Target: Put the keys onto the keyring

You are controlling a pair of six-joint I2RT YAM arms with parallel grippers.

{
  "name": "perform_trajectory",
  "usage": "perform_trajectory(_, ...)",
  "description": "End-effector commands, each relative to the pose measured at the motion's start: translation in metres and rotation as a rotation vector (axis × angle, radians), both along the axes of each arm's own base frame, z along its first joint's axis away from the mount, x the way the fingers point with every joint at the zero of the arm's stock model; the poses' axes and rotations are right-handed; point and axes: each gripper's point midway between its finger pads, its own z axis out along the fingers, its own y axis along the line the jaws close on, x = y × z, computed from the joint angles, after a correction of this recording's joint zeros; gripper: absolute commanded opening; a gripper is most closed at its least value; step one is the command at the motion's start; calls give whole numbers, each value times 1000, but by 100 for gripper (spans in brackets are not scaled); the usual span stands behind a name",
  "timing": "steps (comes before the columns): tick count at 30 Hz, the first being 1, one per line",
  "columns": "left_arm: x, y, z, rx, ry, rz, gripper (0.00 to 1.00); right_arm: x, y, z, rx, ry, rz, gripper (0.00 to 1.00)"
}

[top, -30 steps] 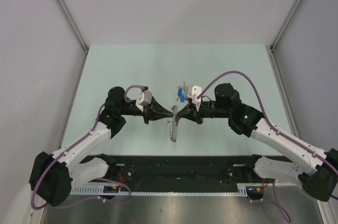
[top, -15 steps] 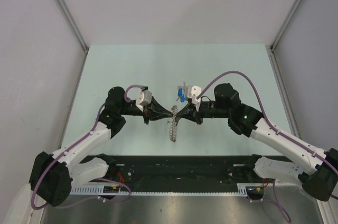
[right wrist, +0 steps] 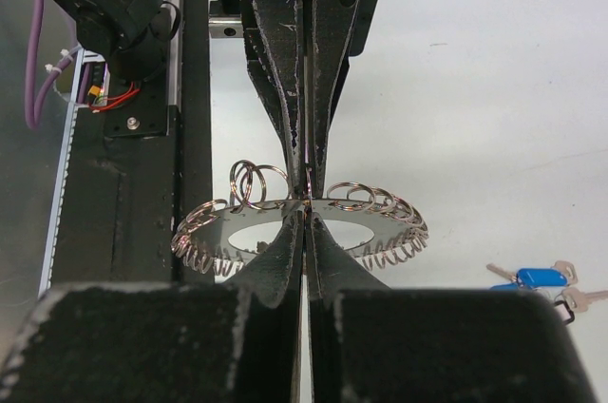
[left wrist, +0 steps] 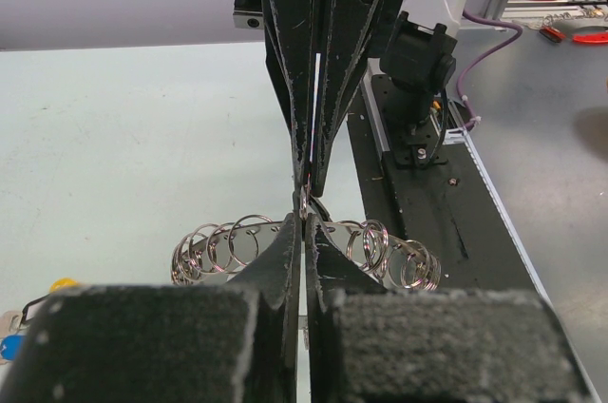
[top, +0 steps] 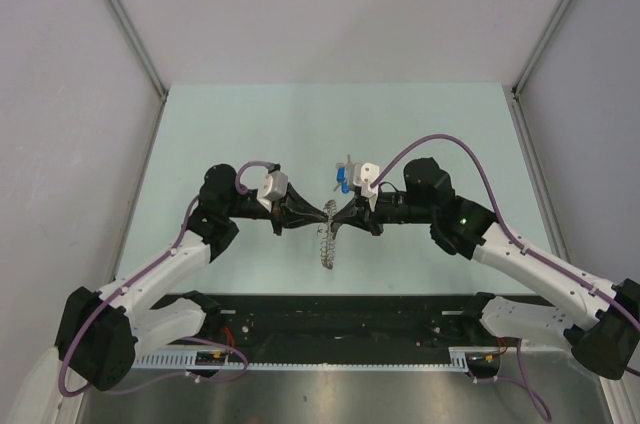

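Keyring (top: 326,241) being pinched from two sides

Across the pale green desk (top: 250,124), the left tool (top: 321,212) and right tool (top: 334,212) are meeting tip to tip, each pressed together on the keyring's rim. Their fingers are hiding the exact pinched spot. From above the keyring is showing edge-on; the wrist views are showing a silvery disc with an open centre and crowded wire loops. The keys (top: 343,180), one blue-headed, are lying on the desk just behind the right tool, too small to make out.
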Motion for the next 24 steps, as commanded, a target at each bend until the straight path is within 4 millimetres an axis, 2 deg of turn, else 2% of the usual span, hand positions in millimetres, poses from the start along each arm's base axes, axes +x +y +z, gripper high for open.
perform_trajectory(1,-3,-3,19,-37,-61,-25,0,2,-1,29,53,-64,-12,0)
perform_trajectory(10,-1,-3,17,-33,-55,-20,0,2,-6,28,39,-65,-30,0)
perform_trajectory(24,-3,-3,17,-36,-55,-31,0,1,-1,30,52,-67,-11,0)
